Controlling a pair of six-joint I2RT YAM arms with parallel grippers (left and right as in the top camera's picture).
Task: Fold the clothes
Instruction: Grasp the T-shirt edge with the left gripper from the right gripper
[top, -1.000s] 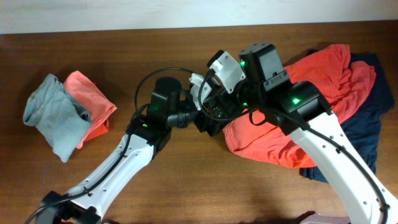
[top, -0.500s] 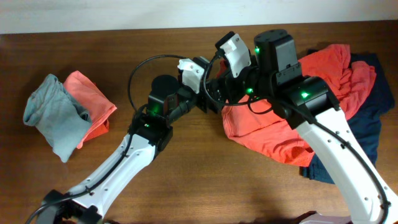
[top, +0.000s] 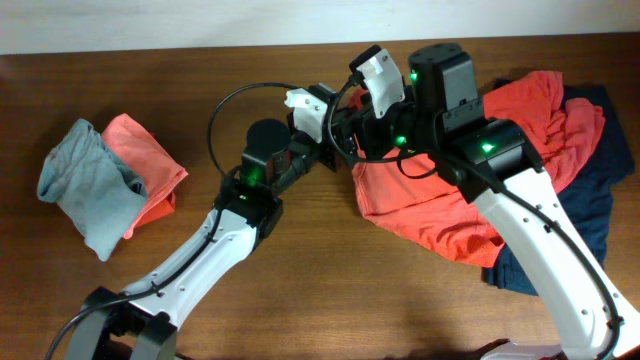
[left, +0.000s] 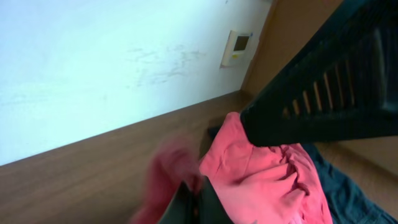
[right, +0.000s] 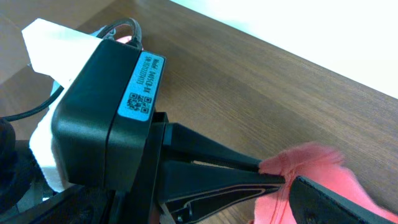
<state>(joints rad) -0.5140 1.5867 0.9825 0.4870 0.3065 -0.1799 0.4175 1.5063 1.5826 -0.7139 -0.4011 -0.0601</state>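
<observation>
A coral-orange T-shirt (top: 430, 200) lies crumpled at the right of the table, on top of a navy piece (top: 600, 170). My left gripper (top: 345, 165) is at the shirt's left edge. In the left wrist view it (left: 194, 193) is shut on a blurred fold of the coral fabric (left: 261, 180). My right gripper (top: 352, 135) hovers just beyond it and is open. The right wrist view shows the left gripper's fingers (right: 211, 155) pinching the coral edge (right: 311, 165), with one right fingertip (right: 339, 202) beside it. The lettering and tag are hidden.
A folded grey-teal piece (top: 85, 190) and a folded coral piece (top: 145, 165) lie together at the far left. The two arms cross closely over the table's middle, with a black cable (top: 230, 110) looping above the left wrist. A white wall runs along the far edge.
The left gripper's jaws have shut on the shirt's left edge. Both wrists moved toward the far side, and the shirt's left edge shifted with them.
</observation>
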